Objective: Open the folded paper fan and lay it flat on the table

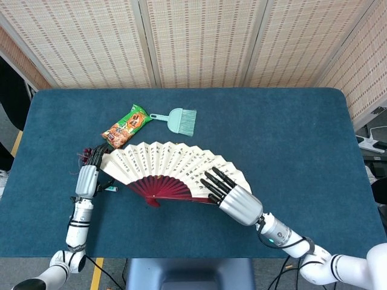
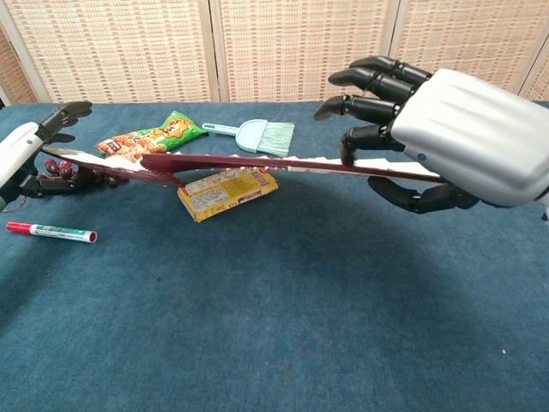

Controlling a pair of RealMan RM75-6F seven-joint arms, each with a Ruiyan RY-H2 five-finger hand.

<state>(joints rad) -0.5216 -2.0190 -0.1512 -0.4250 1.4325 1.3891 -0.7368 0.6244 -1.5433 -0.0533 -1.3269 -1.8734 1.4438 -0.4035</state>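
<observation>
The paper fan [image 1: 172, 169] is fully spread now and level in the air above the blue worktop [image 1: 290, 133], as the chest view makes plain: it hangs edge-on, clear of the yellow box [image 2: 227, 192] beneath it. The right robot hand [image 2: 429, 142] has opened around the fan's right end rib with thumb below and fingers above. The left robot hand [image 1: 89, 175] has opened at the opposite end rib near the bunch of grapes [image 2: 69, 174].

So the opening looks done, and the laying flat is the step in hand. To my eye the next move calls for both open hands to draw away as the fan drops onto the table. The box sits right under it.
</observation>
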